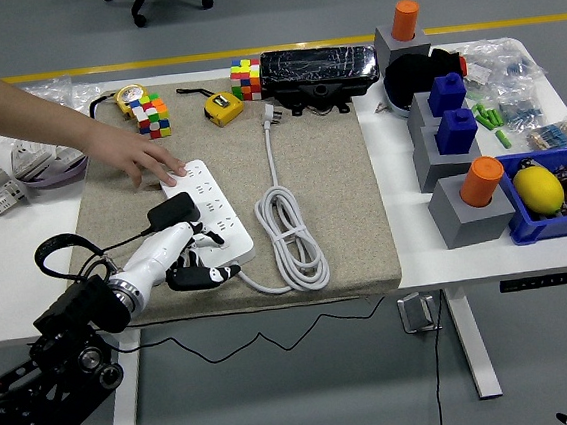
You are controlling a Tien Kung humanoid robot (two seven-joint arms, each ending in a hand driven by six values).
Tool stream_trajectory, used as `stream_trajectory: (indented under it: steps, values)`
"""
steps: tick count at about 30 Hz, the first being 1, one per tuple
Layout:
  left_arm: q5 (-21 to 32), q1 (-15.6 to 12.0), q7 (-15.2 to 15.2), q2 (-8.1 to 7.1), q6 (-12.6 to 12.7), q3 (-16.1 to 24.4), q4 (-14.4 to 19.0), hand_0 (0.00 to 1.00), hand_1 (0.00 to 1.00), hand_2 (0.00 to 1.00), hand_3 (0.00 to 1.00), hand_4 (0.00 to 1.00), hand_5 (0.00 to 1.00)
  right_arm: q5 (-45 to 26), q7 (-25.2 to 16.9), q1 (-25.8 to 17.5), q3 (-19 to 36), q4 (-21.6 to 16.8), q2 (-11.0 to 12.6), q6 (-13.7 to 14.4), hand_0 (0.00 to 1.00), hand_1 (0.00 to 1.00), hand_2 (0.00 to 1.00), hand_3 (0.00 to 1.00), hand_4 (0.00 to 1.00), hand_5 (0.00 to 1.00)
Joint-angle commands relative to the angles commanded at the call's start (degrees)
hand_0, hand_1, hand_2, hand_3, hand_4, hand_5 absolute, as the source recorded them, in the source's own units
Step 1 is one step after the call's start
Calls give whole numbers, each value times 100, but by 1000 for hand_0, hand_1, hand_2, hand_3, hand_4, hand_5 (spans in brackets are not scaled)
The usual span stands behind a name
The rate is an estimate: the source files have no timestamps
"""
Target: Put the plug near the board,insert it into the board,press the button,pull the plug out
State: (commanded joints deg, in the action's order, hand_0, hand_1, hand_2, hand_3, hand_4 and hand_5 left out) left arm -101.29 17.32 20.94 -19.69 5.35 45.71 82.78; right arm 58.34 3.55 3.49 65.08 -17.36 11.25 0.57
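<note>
Left hand (pixel 189 252) we are curling over the board (pixel 208 215) a person's hand (pixel 143 161) is steadying.

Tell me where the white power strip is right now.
In the head view the white power strip lies left of centre on the beige mat, between the person's hand and the robot's left hand.

The left hand (pixel 189 257) reaches in from the lower left, fingers loosely curled, grasping nothing.
</note>
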Motion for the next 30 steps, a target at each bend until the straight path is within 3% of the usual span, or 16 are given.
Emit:
stream_trajectory:
  steps: [13, 17, 20, 24, 25, 30]
  values:
    - [-56, 82, 263, 41, -258, -109, -116, 77, 61, 140, 715, 905, 529, -4, 2, 11, -7, -5, 21, 0, 653, 646, 635, 565, 994, 565]
    - [21, 55, 172, 18, -224, -89, -34, 77, 61, 140, 715, 905, 529, -4, -3, 11, -21, -6, 28, 3, 653, 646, 635, 565, 994, 565]
    - [103, 6, -302, 0, 214, -24, 40, 88, 68, 149, 690, 905, 526, -7, -6, 13, -29, -10, 32, 4, 654, 647, 635, 565, 994, 565]
    - [398, 18, -1123, 4, 1052, 52, -13, 88, 68, 149, 690, 905, 526, -14, -3, 10, -65, -8, 41, 2, 654, 647, 635, 565, 994, 565]
    - [399, 43, -1256, 10, 1212, 77, -52, 256, 188, 301, 635, 884, 483, -17, -3, 9, -75, -9, 44, 2, 654, 646, 635, 564, 993, 564]
    - [68, 183, -1306, 47, 1465, 226, -309, 256, 188, 301, 635, 884, 483, -34, -2, 34, -92, -12, 50, -6, 654, 646, 635, 564, 993, 564]
